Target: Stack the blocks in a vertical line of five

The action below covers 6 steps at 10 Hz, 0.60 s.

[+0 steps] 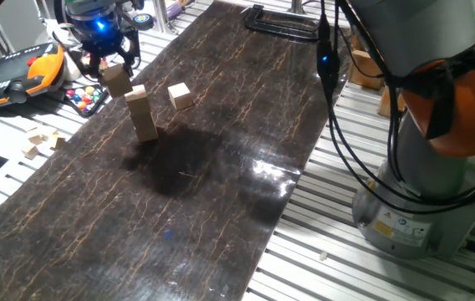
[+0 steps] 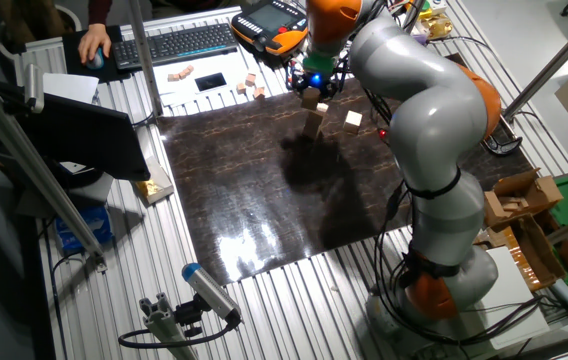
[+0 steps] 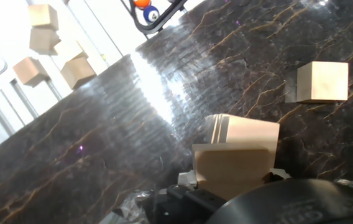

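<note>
The grey arm base (image 1: 413, 192) stands nearest in one fixed view, on the slatted frame just off the right edge of the dark marbled worktop (image 1: 221, 217). The near half of that worktop lies bare and glossy, with open room on all sides of the blocks, which sit up toward its far left corner.

There a stack of blocks (image 1: 143, 114) stands upright; how many cubes it holds is hard to tell, about three. Just above and slightly left of its top, apart from it, the gripper (image 1: 114, 68) hangs with its fingers closed on a held block (image 1: 117, 81), which is tilted. In the hand view this held block (image 3: 232, 168) sits directly in front of the stack's top (image 3: 245, 132).

A loose block (image 1: 180, 96) lies on the worktop beside the stack, to its right, apart from it. Smaller pale wooden bits (image 1: 41, 142) rest off the left edge, on the slats.
</note>
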Tool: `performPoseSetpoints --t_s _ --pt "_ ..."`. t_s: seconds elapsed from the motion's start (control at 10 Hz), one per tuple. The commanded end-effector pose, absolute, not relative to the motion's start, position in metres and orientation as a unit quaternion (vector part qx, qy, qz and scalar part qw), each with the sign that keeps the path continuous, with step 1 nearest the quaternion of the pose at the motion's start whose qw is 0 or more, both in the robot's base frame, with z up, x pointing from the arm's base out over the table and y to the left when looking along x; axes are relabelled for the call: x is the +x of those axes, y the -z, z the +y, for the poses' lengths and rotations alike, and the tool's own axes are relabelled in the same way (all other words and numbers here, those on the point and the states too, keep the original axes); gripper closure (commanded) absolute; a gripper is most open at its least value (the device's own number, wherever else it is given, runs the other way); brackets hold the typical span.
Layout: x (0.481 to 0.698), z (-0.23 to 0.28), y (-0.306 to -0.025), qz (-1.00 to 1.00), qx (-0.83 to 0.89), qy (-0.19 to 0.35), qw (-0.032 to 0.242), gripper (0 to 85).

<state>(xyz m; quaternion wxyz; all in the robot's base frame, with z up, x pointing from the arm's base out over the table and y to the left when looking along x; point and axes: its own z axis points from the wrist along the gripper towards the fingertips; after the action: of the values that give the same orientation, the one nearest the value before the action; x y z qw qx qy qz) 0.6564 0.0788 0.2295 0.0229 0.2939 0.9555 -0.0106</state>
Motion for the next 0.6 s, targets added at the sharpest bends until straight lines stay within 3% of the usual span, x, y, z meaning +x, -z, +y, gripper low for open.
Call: performPoseSetpoints --t_s 0.0,0.5 --pt "0.6575 0.0785 -0.2289 0.955 0.294 0.011 0.023 84.0" --pt "0.6575 0.0773 -0.2289 0.955 0.296 0.017 0.018 84.0"
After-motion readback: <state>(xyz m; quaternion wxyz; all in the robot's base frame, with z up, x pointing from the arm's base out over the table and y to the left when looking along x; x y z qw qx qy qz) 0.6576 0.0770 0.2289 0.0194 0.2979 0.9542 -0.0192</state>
